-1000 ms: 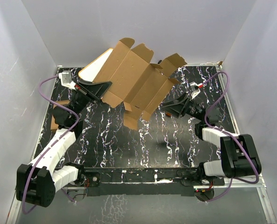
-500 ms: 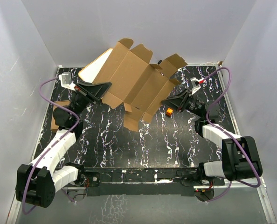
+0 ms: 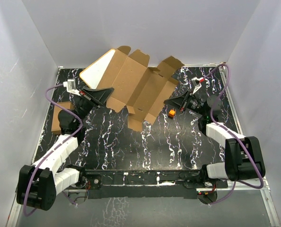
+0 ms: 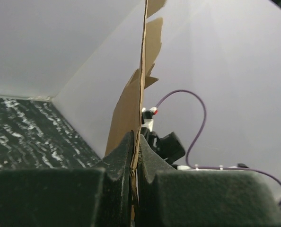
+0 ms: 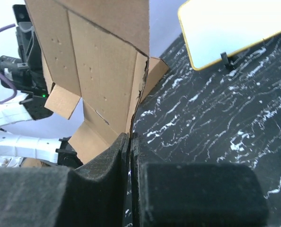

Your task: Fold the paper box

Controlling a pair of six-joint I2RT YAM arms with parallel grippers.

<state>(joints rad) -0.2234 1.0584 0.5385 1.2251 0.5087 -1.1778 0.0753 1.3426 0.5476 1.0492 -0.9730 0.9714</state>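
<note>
The paper box [image 3: 138, 85] is a broad, flat brown cardboard sheet with many flaps, held tilted above the back of the table between both arms. My left gripper [image 3: 106, 91] is shut on its left edge. In the left wrist view the sheet [image 4: 141, 85] rises edge-on out of the shut left gripper [image 4: 136, 138]. My right gripper [image 3: 170, 101] is shut at the sheet's right edge. In the right wrist view a creased edge of the sheet [image 5: 102, 71] runs down into the tips of the shut right gripper [image 5: 130, 135].
A white board with a tan rim [image 3: 97, 70] stands behind the sheet at the back left and also shows as the board [image 5: 225, 33]. Another small brown carton [image 3: 58, 124] lies at the left table edge, partly under my left arm. A small orange piece [image 3: 171, 113] shows under the right gripper.
My right gripper has reached the sheet's right edge and shut there. The sheet has dropped and flattened a little. The left gripper has kept its grip and shifted slightly.
</note>
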